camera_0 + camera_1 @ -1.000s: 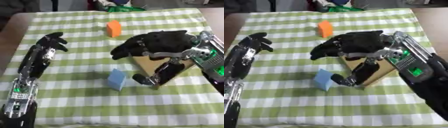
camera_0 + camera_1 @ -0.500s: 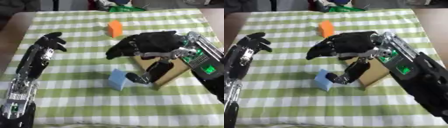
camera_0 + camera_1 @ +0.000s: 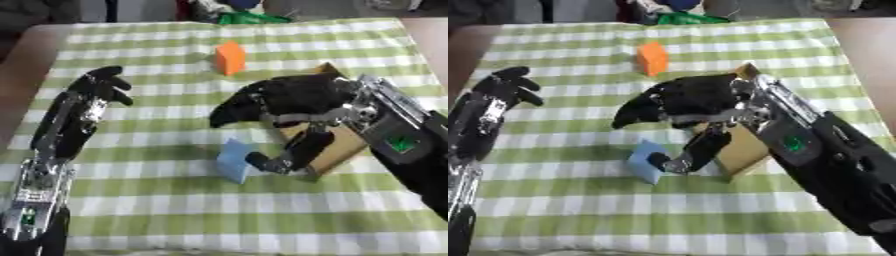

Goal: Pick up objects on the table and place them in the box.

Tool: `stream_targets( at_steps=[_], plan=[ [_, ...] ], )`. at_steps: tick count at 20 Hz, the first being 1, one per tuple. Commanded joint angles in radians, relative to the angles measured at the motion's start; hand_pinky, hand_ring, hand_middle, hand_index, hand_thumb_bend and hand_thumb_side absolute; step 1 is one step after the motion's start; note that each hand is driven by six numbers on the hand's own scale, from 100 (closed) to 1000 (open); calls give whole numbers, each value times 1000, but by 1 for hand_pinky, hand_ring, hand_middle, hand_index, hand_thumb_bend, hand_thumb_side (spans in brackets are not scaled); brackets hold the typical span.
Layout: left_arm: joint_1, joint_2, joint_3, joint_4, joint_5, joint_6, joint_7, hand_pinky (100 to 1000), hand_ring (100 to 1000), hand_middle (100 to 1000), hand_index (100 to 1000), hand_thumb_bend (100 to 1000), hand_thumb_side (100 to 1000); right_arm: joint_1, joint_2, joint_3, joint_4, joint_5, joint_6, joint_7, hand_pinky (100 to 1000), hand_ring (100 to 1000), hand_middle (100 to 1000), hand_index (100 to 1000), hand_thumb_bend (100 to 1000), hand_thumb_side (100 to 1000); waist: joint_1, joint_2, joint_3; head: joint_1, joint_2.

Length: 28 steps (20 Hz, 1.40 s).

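The right robot hand (image 3: 289,102) hangs spread, thumb tip just beside the blue block (image 3: 234,161), which lies below its fingers, left of the box (image 3: 337,145). The left robot hand (image 3: 98,86) is held open, well apart.

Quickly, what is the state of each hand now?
Left hand: open, holding nothing, held above the tablecloth.
Right hand: open, spread above the blue block, thumb beside it, not holding it.

Matt cloth, cardboard and glossy plastic

A woven checked tablecloth (image 3: 175,210) is seen; the box (image 3: 346,147) looks like plain cardboard, the blue block (image 3: 233,161) matt, the right hand (image 3: 289,97) glossy black.
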Motion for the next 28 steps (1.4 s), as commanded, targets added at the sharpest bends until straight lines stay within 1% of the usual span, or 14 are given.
stream_targets(
  at_steps=[1,9,14,17,18,19,28],
  plan=[
    [-12,18,-1,-19,-5,0,-1,693,561,610,842,141,721,-13,-8,-3,-3,9,-182,179,889,905,931,1000,100,583,-1,-12,-1,-1,-1],
    [-10,18,-2,-19,-8,2,-5,694,561,611,843,142,723,-9,-7,5,3,24,-200,223,894,919,954,1000,109,528,-3,-10,-1,-2,2],
    [-10,18,-2,-18,-9,1,-8,694,560,611,842,143,724,-6,-1,7,20,32,-207,243,896,921,953,1000,102,516,-2,-9,1,-4,3],
    [-10,18,-2,-18,-9,1,-10,695,560,611,841,143,724,-1,0,8,33,40,-211,251,897,922,953,1000,100,527,-1,-8,1,-5,4],
    [-10,18,-1,-18,-9,1,-10,695,560,611,841,146,722,1,1,8,37,44,-212,253,897,922,952,1000,120,508,-1,-8,1,-4,4],
    [-10,18,-1,-18,-9,1,-10,695,560,611,841,144,724,2,1,8,41,47,-214,254,897,921,952,1000,100,528,-1,-8,1,-4,4],
    [-10,18,-2,-18,-9,0,-12,696,560,612,841,145,725,17,11,13,75,77,-208,252,896,919,949,1000,100,541,1,-5,3,-6,6]
  ],
)
